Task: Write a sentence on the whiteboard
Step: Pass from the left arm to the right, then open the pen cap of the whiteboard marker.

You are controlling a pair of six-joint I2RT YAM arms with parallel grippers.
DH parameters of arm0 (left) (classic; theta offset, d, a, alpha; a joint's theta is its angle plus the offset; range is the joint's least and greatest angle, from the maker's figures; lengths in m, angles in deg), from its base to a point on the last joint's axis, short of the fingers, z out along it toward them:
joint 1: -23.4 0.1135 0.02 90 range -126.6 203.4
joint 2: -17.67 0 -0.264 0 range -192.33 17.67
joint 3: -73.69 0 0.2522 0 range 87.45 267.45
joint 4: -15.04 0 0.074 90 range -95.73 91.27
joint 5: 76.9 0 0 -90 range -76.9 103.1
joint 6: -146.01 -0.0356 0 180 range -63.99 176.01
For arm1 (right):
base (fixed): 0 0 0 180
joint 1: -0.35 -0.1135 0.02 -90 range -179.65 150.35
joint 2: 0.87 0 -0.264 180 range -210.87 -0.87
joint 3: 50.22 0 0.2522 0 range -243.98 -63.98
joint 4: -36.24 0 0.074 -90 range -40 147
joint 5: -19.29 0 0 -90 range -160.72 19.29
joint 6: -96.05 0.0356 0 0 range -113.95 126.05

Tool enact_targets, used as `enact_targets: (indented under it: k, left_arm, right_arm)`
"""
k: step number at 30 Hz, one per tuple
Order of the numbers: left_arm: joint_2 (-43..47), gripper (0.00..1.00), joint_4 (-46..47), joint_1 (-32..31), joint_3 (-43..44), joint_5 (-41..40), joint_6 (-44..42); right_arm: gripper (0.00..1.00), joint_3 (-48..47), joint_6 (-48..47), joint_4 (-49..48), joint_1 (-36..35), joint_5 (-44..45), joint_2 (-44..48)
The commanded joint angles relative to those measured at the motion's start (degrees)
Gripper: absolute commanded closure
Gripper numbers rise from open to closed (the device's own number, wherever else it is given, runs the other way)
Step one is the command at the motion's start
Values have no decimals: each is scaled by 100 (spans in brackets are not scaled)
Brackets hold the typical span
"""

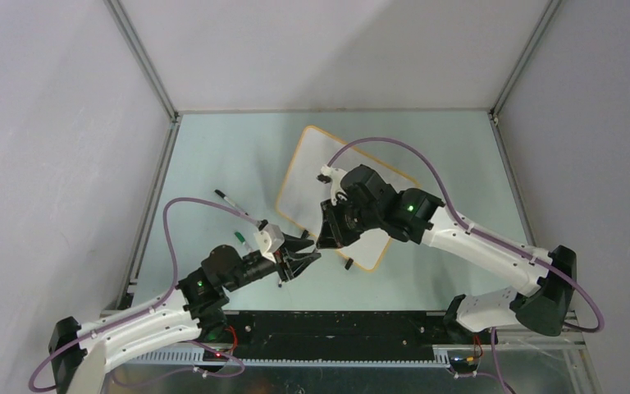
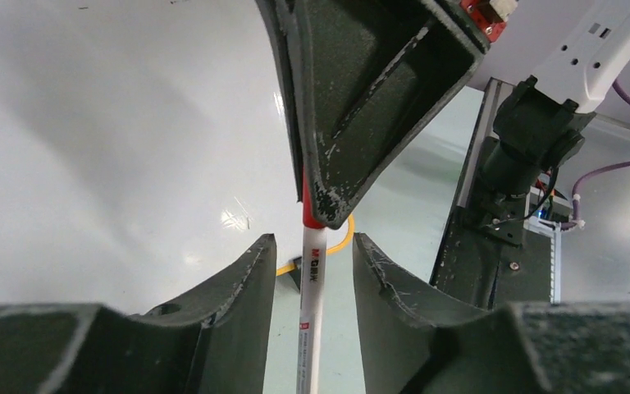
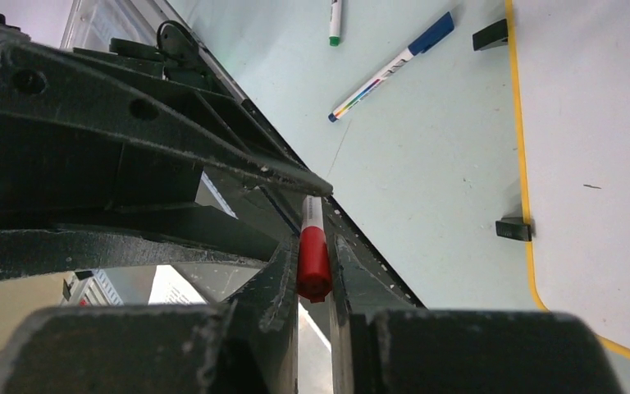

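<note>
The whiteboard [image 1: 353,160] lies tilted at the table's middle, white with an orange-tan frame [image 3: 518,131]. No red words show on its visible surface. My right gripper [image 3: 313,271] is shut on the red cap [image 3: 313,256] of a marker, just off the board's near-left edge [image 1: 326,238]. The marker's white barrel [image 2: 312,295] runs between the fingers of my left gripper [image 2: 313,254], which is open, with a gap on each side of the barrel. In the top view my left gripper [image 1: 299,256] meets the right one tip to tip.
A blue-capped marker [image 3: 394,66] and a green-tipped marker [image 3: 335,20] lie on the table left of the board. Two black clip feet [image 3: 513,228] sit at the board's edge. Metal enclosure rails [image 1: 143,61] border the table.
</note>
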Motion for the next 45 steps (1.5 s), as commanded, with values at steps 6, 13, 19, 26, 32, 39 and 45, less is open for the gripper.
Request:
enact_targets:
  k: [6, 13, 19, 26, 32, 39, 45]
  left_arm:
    - [715, 39, 248, -40, -173, -421, 380]
    - [1528, 15, -54, -38, 9, -737, 1241]
    - [1244, 14, -750, -32, 940, -276, 2416]
    - [562, 19, -1076, 284, 1728, 539, 3576]
    - [-4, 24, 190, 1330, 1524, 2100, 5115]
    - [-239, 28, 493, 1438, 1539, 2364, 5436]
    - [-294, 44, 597, 1445, 1551, 2478, 5599]
  right_arm:
    - [100, 398, 258, -833, 88, -321, 877]
    - [100, 1462, 824, -2551, 427, -1165, 1857]
    - [100, 1722, 858, -3419, 360, -1280, 2325]
    - [100, 1895, 767, -3831, 278, -945, 2871]
    - [100, 1962, 700, -3835, 275, -713, 3127]
    - [100, 1964, 686, -4066, 320, -644, 3009]
    - [100, 1964, 809, -4320, 389, -799, 2783]
